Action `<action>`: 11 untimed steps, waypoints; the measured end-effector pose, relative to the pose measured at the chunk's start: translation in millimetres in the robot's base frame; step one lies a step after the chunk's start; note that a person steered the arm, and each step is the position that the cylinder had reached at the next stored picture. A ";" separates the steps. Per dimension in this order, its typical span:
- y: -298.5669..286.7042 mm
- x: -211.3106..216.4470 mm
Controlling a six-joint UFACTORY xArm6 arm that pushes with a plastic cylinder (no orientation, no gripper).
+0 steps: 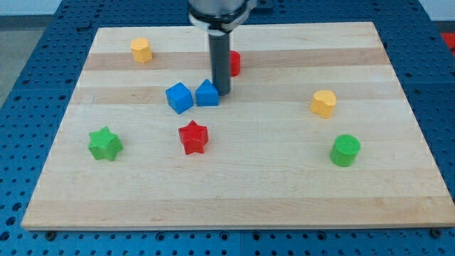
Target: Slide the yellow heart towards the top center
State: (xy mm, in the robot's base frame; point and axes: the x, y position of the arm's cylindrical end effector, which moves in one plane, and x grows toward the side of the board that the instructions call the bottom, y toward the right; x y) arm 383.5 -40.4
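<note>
Touching the blue block [207,93], my tip [224,94] grips nothing; yellow heart [323,103] lies well off toward the view's right.

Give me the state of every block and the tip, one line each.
yellow heart: view's right, untouched, far from my tip
my tip: down at blue pair's right edge
blue cube: beside the other blue block
second blue block: next to tip
red block: partly hidden behind rod
red star: free
green star: free
green cylinder: free
yellow block: free, top left
</note>
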 end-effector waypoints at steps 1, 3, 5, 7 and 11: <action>-14.3 7.7; 45.9 23.9; 148.2 90.2; 201.5 53.9; 170.7 -85.3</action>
